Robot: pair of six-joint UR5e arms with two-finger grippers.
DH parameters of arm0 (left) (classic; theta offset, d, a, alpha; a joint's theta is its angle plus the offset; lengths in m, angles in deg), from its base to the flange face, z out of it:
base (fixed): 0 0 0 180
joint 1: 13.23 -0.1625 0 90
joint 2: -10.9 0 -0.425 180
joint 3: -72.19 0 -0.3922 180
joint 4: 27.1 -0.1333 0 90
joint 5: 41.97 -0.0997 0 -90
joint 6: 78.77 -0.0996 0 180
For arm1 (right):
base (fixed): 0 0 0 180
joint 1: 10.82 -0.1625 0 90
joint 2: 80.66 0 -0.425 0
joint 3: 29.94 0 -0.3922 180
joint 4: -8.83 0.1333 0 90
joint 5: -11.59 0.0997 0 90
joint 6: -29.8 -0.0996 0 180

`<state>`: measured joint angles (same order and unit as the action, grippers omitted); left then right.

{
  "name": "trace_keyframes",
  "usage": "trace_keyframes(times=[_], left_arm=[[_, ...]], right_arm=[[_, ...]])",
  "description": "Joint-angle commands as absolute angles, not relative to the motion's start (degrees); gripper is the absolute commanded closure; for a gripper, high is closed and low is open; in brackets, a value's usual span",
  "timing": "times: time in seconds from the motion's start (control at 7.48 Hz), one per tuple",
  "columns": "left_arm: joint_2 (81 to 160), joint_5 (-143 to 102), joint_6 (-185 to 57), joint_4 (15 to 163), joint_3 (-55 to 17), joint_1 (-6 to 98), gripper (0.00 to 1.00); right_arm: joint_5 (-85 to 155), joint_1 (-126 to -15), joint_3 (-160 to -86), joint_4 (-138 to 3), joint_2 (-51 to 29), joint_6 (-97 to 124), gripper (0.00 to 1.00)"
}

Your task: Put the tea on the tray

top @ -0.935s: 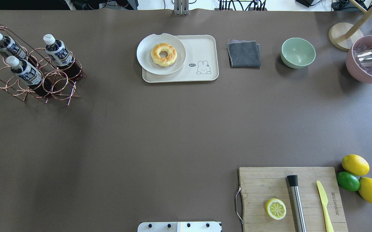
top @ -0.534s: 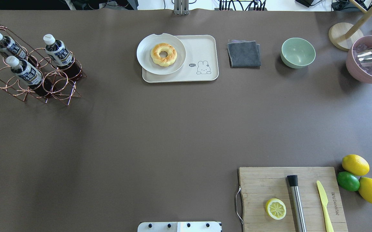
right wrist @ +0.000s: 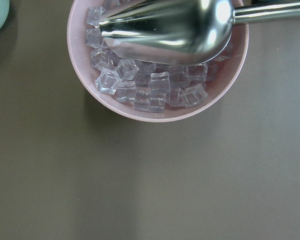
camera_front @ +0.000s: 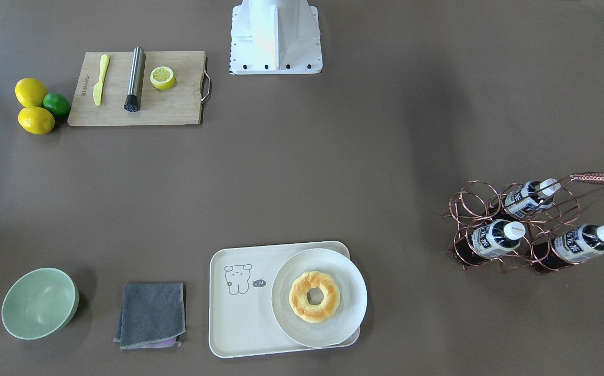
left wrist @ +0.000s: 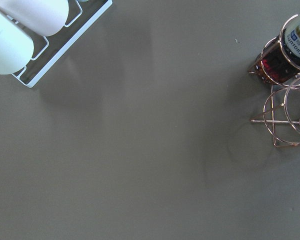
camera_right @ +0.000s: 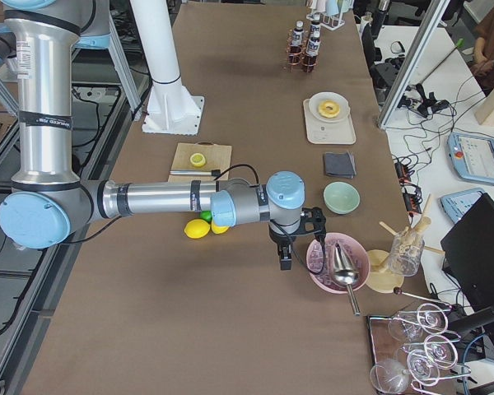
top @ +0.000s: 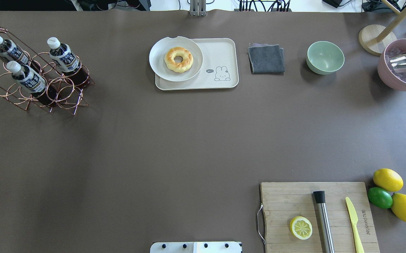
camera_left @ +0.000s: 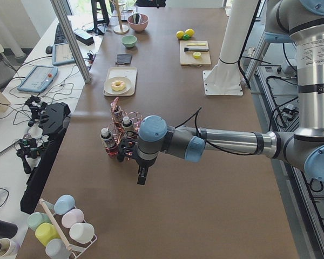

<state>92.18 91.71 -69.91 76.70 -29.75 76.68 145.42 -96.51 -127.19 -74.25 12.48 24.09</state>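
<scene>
Three tea bottles (top: 64,58) with white caps stand tilted in a copper wire rack (top: 67,95) at the far left; they also show in the front view (camera_front: 495,237). One bottle's base shows in the left wrist view (left wrist: 277,62). The cream tray (top: 220,52) with a line-drawn animal lies at the back middle. My left gripper (camera_left: 142,175) hangs above the table just beside the rack, and shows only in the exterior left view. My right gripper (camera_right: 284,257) hangs beside the pink ice bowl (camera_right: 333,263). I cannot tell whether either is open or shut.
A round plate (top: 159,65) with a doughnut covers the tray's left half. A grey cloth (top: 266,58), a green bowl (top: 325,57) and the ice bowl with a metal scoop (right wrist: 155,112) stand to its right. A cutting board (top: 283,203) and lemons (top: 387,179) are front right.
</scene>
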Motion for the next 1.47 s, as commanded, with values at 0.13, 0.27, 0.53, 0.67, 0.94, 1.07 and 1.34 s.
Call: trace_keyframes(times=[0.13, 0.27, 0.53, 0.67, 0.94, 1.07, 1.34], left_arm=[[92.2, 91.71, -69.89, 76.78, -29.94, 76.6, 0.03], [92.2, 91.71, -69.89, 76.78, -29.94, 76.6, 0.03], [92.12, 91.62, -69.89, 76.78, -29.94, 76.42, 0.03], [92.12, 90.49, -69.89, 76.78, -29.94, 76.33, 0.03], [92.12, 89.95, -69.81, 76.7, -29.94, 75.89, 0.03], [92.12, 89.95, -69.8, 76.78, -29.85, 75.89, 0.03], [92.03, 90.04, -69.98, 76.78, -29.85, 75.89, 0.03]], right_arm=[[145.45, -96.42, -126.97, -74.4, 12.16, 24.0, 0.0], [145.37, -95.9, -127.06, -74.32, 12.07, 24.0, 0.0], [145.28, -95.9, -127.06, -74.23, 12.16, 24.26, 0.0], [145.28, -95.72, -127.06, -74.23, 11.46, 24.09, 0.0], [145.36, -95.72, -126.89, -74.31, 10.75, 24.0, 0.0], [145.36, -95.72, -126.88, -74.31, 10.75, 24.0, 0.0], [145.36, -95.72, -126.97, -74.31, 10.75, 24.0, 0.0]])
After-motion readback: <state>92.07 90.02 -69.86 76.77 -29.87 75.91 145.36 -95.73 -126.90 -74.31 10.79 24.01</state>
